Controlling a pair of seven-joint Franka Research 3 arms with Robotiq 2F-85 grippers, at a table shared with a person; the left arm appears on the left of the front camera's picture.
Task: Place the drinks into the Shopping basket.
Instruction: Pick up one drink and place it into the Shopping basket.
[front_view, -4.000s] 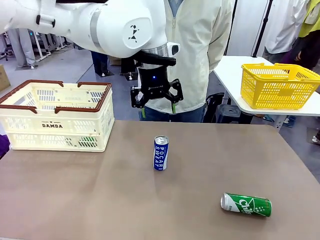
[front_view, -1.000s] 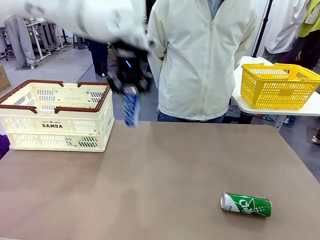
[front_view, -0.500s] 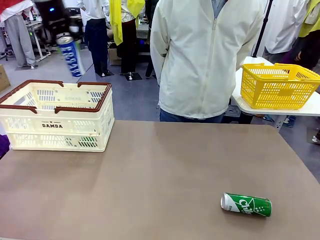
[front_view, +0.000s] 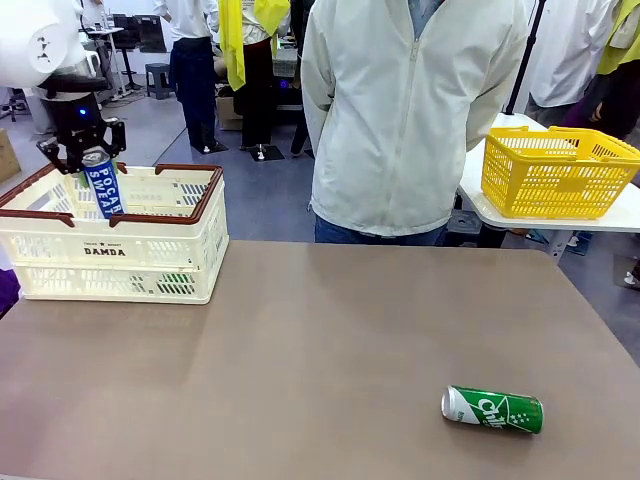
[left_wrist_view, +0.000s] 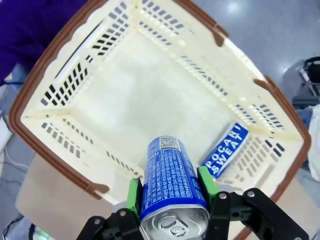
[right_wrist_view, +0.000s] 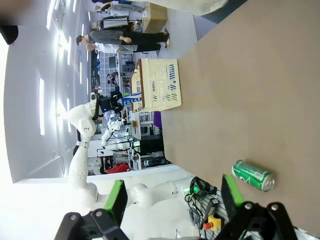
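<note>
One green can (front_view: 492, 409) on brown table (front_view: 300, 350)

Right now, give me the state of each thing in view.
left gripper: shut on the held blue can.
held blue can: tilted over the Shopping basket, not yet released.
second blue can: lying on its side inside the Shopping basket.
green can: lying on its side on the table.
Shopping basket: upright on the table, handles folded down.
right gripper: open, empty.
</note>
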